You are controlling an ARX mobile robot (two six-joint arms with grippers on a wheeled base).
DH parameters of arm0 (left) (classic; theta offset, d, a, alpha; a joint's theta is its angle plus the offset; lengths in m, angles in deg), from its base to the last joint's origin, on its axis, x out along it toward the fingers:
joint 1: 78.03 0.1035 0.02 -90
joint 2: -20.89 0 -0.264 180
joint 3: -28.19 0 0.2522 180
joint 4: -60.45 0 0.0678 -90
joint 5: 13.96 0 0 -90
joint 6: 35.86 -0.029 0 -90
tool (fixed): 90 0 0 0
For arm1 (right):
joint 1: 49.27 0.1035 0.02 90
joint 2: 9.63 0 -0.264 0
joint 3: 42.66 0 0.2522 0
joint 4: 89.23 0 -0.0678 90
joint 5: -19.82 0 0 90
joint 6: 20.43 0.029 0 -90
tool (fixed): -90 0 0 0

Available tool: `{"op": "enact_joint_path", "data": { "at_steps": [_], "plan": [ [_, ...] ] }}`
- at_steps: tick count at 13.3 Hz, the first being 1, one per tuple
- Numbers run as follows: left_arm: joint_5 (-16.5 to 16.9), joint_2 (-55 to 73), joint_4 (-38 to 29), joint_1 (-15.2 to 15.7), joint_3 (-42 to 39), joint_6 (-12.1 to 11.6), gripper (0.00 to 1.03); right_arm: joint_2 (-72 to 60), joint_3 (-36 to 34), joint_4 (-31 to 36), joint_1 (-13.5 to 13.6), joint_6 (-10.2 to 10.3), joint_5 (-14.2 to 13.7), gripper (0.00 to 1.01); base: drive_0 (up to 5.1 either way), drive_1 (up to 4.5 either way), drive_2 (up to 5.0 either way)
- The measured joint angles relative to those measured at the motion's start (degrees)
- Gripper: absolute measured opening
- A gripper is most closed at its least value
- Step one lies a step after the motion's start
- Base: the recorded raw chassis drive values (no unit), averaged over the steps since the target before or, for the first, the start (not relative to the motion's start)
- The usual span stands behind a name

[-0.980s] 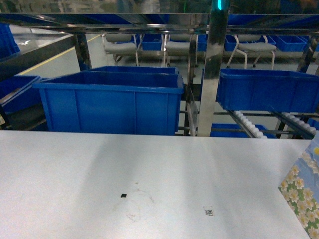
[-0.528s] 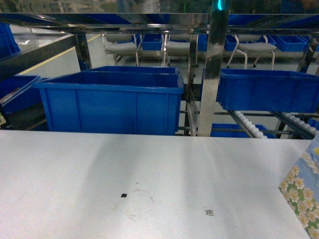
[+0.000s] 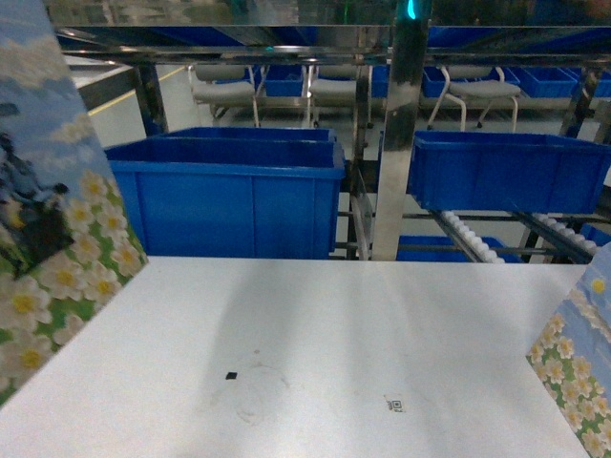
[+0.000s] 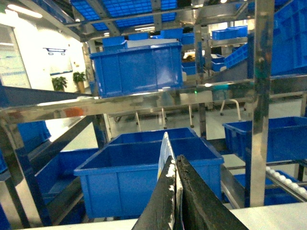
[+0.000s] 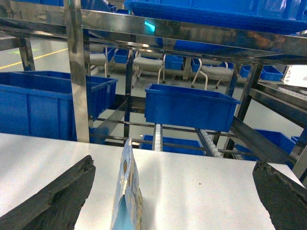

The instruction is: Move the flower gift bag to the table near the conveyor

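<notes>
1. The table runs wide and white across the head view; its far edge lies straight along the foot of the conveyor, whose steel upright stands just behind that edge a little right of centre; the middle of the tabletop shows only a small black square mark, a tiny code mark and a faint ring scuff.
2. Behind the edge a large blue bin sits left of the upright and a second blue bin sits to its right above sloping white rollers; grey chairs stand farther back.
3. The flower gift bag fills the left margin of the head view, tilted, its daisy-printed side sloping down and out of frame at the lower left; whether its base touches the table cannot be told.
4. A second flower-printed bag stands at the right edge, low in frame; in the right wrist view it is seen edge-on over the tabletop.
5. The left gripper has its two dark fingers pressed together on the thin upper edge of the flower gift bag, which pokes up between them against the blue bins.
6. The right gripper has its fingers spread wide, one at each lower corner of its view; the second bag's edge rises between them, nearer the left-hand finger, touching neither.
</notes>
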Motion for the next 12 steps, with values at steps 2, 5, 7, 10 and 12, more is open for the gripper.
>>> {"op": "enact_joint_path", "data": {
  "at_steps": [2, 5, 7, 10, 12],
  "plan": [
    [-1.6, 11.3, -8.4, -2.9, 1.4, 1.0, 0.02, 0.0, 0.0, 0.0, 0.0, 0.0, 0.0, 0.98, 0.0, 0.00, 0.0],
    [-2.1, 24.9, -17.7, -3.2, 5.3, 3.7, 0.02, 0.0, 0.0, 0.0, 0.0, 0.0, 0.0, 0.98, 0.0, 0.00, 0.0],
    [-2.2, 32.0, -21.5, -3.0, 7.0, 5.0, 0.02, 0.0, 0.0, 0.0, 0.0, 0.0, 0.0, 0.98, 0.0, 0.00, 0.0],
    [-1.6, 41.5, -24.2, -0.3, 8.5, 8.6, 0.02, 0.0, 0.0, 0.0, 0.0, 0.0, 0.0, 0.98, 0.0, 0.00, 0.0],
    [1.0, 48.2, -24.0, 2.6, 9.2, 11.7, 0.02, 0.0, 0.0, 0.0, 0.0, 0.0, 0.0, 0.98, 0.0, 0.00, 0.0]
  ]
}}
